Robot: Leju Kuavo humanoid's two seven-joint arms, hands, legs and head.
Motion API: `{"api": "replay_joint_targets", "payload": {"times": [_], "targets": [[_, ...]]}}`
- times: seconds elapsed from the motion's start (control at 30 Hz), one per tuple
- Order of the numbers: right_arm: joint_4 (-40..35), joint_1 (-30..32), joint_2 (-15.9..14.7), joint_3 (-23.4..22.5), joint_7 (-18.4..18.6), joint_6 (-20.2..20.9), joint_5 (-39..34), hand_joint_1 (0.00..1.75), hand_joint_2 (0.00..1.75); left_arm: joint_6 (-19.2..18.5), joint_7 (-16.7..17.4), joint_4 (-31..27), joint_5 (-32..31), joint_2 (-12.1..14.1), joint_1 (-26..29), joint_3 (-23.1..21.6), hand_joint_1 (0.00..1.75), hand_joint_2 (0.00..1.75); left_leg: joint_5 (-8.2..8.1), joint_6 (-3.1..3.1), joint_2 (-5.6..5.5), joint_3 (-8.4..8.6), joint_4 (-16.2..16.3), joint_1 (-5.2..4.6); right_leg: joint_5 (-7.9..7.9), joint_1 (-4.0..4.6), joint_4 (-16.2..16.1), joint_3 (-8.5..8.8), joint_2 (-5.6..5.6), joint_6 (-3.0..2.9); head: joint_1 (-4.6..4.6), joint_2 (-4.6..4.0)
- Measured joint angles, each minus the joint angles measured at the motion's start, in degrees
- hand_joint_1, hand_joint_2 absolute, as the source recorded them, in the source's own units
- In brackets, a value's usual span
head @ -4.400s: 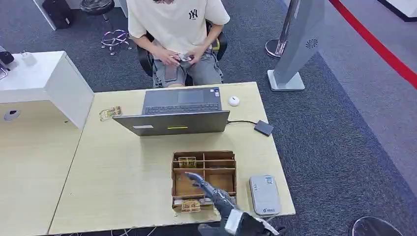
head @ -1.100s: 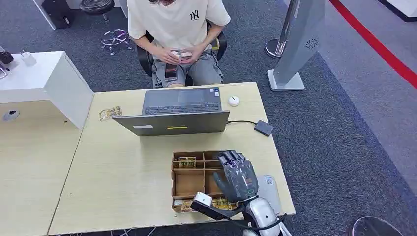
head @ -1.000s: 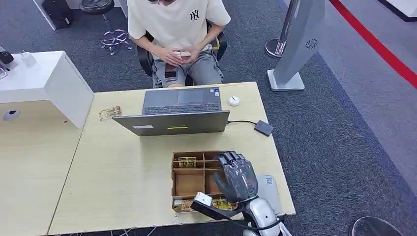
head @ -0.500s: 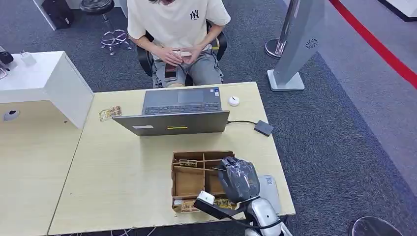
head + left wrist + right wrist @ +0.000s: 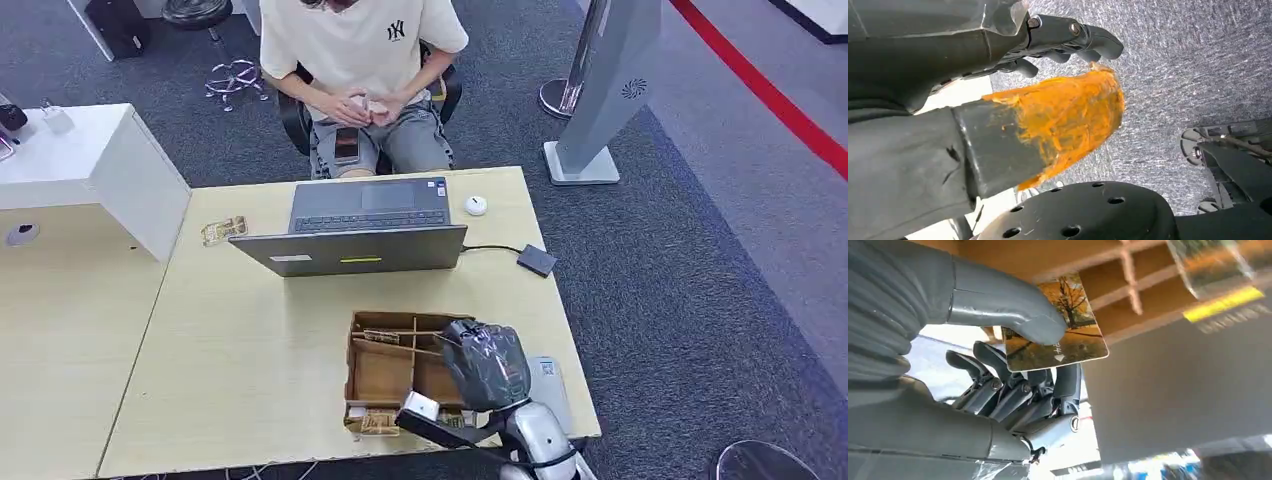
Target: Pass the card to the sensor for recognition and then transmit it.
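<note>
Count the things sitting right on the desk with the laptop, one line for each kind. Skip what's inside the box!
laptop: 1
white mouse: 1
small black adapter: 1
cardboard box: 1
grey card reader: 1
loose card: 1
Total: 6
</note>
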Motion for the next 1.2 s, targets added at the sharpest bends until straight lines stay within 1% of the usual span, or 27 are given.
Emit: {"api": "replay_joint_targets", "payload": {"times": [0.03, 0.1, 0.17, 0.2, 0.23, 0.3, 0.33, 0.47, 0.63, 1.1, 1.13, 1.2], "targets": [[-1.02, 0.32, 0.46, -0.41, -1.59, -0.13, 0.0, 1.75, 1.75, 0.0, 0.0, 0.0, 0.02, 0.0, 0.0, 0.0, 0.0, 0.0, 0.0, 0.0, 0.0, 0.01, 0.0, 0.0, 0.0, 0.0, 0.0, -0.01, 0.01, 0.0, 0.0, 0.0], [-4.23, 1.85, 2.36, -2.32, -7.76, -0.16, -0.46, 1.75, 1.75, 0.0, 0.0, 0.0, 0.0, -0.02, -0.01, 0.0, 0.0, 0.0, 0.0, 0.0, -0.01, 0.0, 0.0, 0.01, 0.0, 0.0, 0.0, -0.03, -0.01, 0.0, 0.02, 0.0], [-10.36, 4.56, 6.47, -6.17, -17.59, -0.22, -3.33, 1.75, 1.75, 0.09, 0.0, 0.0, 0.0, -0.11, 0.13, 0.0, 0.0, 0.0, 0.0, 0.0, -0.02, -0.05, -0.01, 0.01, -0.03, 0.0, 0.01, -0.06, -0.02, -0.04, 0.0, 0.0], [-12.13, 5.0, 7.92, -7.37, -20.31, -0.42, -4.42, 1.75, 1.75, 0.15, 0.0, 0.0, -0.02, -0.15, 0.2, 0.0, 0.0, 0.0, 0.0, 0.0, 0.02, -0.03, -0.01, 0.01, -0.02, 0.0, 0.01, -0.09, 0.03, -0.04, -0.02, 0.0], [-14.49, 5.21, 9.79, -8.96, -24.3, -0.46, -7.08, 1.75, 1.75, 0.17, -0.02, 0.0, -0.02, -0.26, 0.18, 0.0, 0.0, 0.0, -0.02, -0.03, 0.04, 0.01, -0.02, 0.02, -0.02, 0.01, 0.01, -0.08, 0.06, -0.04, -0.04, 0.0], [-19.67, 7.36, 11.96, -11.04, -28.14, -0.46, -13.13, 1.75, 1.75, 0.24, -0.11, 0.0, 0.0, -0.53, 0.12, 0.0, 0.0, 0.0, -0.02, -0.03, -0.1, -0.06, -0.02, 0.02, -0.11, 0.01, 0.01, -0.06, -0.11, -0.03, 0.07, 0.0], [-22.07, 7.94, 12.81, -11.69, -29.45, -0.66, -15.9, 1.75, 1.75, 0.28, -0.15, 0.0, 0.0, -0.59, 0.24, 0.0, 0.0, 0.0, -0.02, -0.03, -0.09, -0.07, -0.02, 0.0, -0.1, 0.01, 0.01, -0.08, -0.11, -0.04, 0.02, 0.0], [-27.97, 9.41, 13.53, -13.09, -30.63, -0.59, -18.95, 1.75, 1.75, 0.35, -0.26, 0.0, 0.0, -0.77, 0.2, 0.0, 0.0, 0.0, -0.03, -0.01, 0.02, -0.05, 0.0, -0.05, -0.05, -0.01, 0.0, -0.06, -0.01, -0.04, -0.04, 0.0], [-31.35, 10.34, 13.77, -14.12, -30.74, -0.59, -19.82, 1.75, 1.75, 0.33, -0.33, 0.0, 0.02, -0.85, 0.25, 0.0, 0.0, 0.0, -0.03, 0.0, 0.01, -0.05, 0.02, -0.05, -0.05, -0.01, 0.0, -0.06, -0.01, -0.03, -0.04, 0.0], [-32.2, 10.78, 13.86, -14.29, -30.65, -0.5, -20.57, 1.75, 1.75, 0.33, -0.63, 0.0, 0.02, -1.09, 0.23, 0.0, 0.0, 0.0, -0.03, -0.01, 0.01, -0.05, 0.02, -0.01, -0.05, -0.01, 0.01, -0.06, 0.0, -0.04, -0.04, 0.0], [-32.16, 10.77, 13.86, -14.27, -30.48, -0.51, -20.94, 1.75, 1.75, 0.33, -0.63, 0.0, 0.02, -1.09, 0.23, 0.0, 0.0, 0.0, -0.03, -0.01, 0.02, -0.06, 0.02, -0.02, -0.05, -0.01, 0.01, -0.06, -0.01, -0.04, -0.04, 0.0], [-31.92, 10.64, 13.75, -13.77, -28.07, -0.51, -23.0, 1.75, 1.75, 0.33, -0.66, 0.0, 0.13, -1.11, 0.23, 0.0, 0.0, 0.0, -0.03, -0.01, 0.01, -0.06, 0.02, -0.02, -0.05, -0.01, 0.01, -0.06, -0.01, -0.04, -0.04, 0.0]]}}
